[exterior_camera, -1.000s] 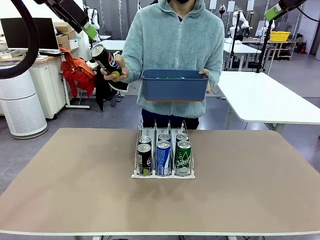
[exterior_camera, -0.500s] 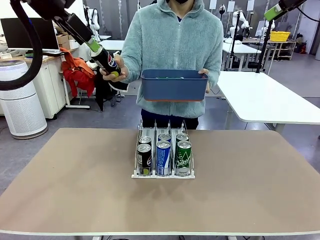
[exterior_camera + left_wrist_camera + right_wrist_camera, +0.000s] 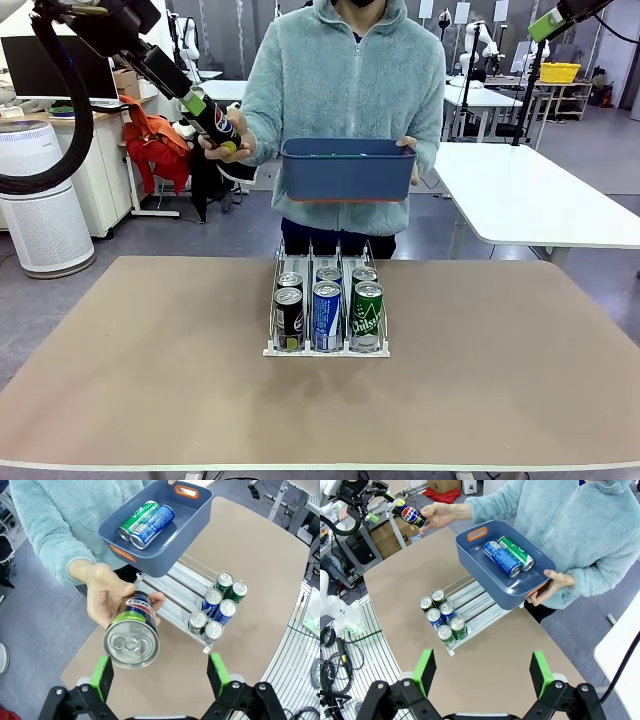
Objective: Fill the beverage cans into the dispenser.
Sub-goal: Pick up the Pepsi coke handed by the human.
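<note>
The left gripper (image 3: 160,671) is holding its green-padded fingers (image 3: 103,674) wide apart, and the silver top of a black beverage can (image 3: 131,642) is sitting between them, close against one pad, while the other pad is standing clear of it. In the front view this gripper (image 3: 196,101) is hovering high at the far left, above the worktop's (image 3: 150,380) far edge, with the can (image 3: 216,122) tilting up toward it. A person's hand (image 3: 107,592) is gripping the can around its lower body and offering it top first. The person is standing at the far side and is holding a dark blue bin (image 3: 348,172) at chest height with the other hand (image 3: 412,160). A green can (image 3: 139,519) and a blue can (image 3: 152,520) are lying side by side in the bin. Below, the clear three-lane dispenser (image 3: 325,351) is resting on the middle of the worktop. Six cans are standing at its near end in two rows, with a black can (image 3: 289,318) on the left, a blue one (image 3: 327,316) in the middle and a green one (image 3: 367,316) on the right. The far part of each lane is lying bare. The right gripper (image 3: 482,672) is hanging high at the right with its fingers wide apart, holding nothing.
</note>
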Action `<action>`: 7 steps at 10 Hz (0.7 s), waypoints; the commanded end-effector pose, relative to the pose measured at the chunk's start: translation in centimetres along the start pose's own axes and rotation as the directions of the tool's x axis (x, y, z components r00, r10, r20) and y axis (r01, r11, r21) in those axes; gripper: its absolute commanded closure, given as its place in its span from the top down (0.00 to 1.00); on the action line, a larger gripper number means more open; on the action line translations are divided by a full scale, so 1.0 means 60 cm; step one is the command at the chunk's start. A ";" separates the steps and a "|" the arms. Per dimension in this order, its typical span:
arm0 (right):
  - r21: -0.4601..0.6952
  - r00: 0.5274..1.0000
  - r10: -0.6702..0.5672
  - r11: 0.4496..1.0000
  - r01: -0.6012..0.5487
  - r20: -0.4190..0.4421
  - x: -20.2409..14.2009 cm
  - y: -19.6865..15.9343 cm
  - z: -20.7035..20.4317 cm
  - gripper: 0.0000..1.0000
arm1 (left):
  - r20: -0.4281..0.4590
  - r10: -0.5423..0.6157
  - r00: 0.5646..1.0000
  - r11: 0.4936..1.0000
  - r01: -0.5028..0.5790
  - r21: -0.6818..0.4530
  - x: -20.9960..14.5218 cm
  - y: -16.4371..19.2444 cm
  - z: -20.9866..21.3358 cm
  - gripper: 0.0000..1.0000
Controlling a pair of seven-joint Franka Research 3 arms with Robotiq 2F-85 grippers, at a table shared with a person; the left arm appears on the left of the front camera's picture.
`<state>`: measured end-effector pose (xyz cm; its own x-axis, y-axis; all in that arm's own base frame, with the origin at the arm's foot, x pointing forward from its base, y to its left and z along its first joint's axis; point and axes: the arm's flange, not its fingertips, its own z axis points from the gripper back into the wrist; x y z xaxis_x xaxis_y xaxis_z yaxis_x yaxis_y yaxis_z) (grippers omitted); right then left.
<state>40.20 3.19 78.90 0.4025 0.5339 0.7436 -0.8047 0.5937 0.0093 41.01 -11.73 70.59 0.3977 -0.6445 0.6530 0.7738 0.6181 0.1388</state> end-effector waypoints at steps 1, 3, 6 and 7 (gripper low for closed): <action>0.004 1.000 -0.003 1.000 0.003 0.000 0.000 0.001 -0.001 1.00 | 0.039 -0.010 0.999 1.000 0.010 -0.014 -0.011 0.009 -0.015 1.00; 0.004 1.000 -0.003 1.000 0.003 0.000 0.000 0.001 -0.001 1.00 | 0.049 -0.020 0.999 1.000 0.020 -0.010 -0.010 0.017 -0.025 1.00; 0.004 1.000 -0.003 1.000 0.003 0.000 0.000 0.001 -0.001 1.00 | 0.058 -0.020 0.998 1.000 0.021 -0.003 -0.009 0.025 -0.036 1.00; 0.004 1.000 -0.003 1.000 0.003 0.000 0.000 0.001 -0.001 1.00 | 0.058 -0.025 0.998 1.000 0.026 -0.014 -0.011 0.028 -0.040 1.00</action>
<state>40.20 3.19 78.90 0.4025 0.5339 0.7436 -0.8047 0.5937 0.0093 42.89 -11.57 69.30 0.3794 -0.6426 0.6656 0.7737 0.6149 0.1526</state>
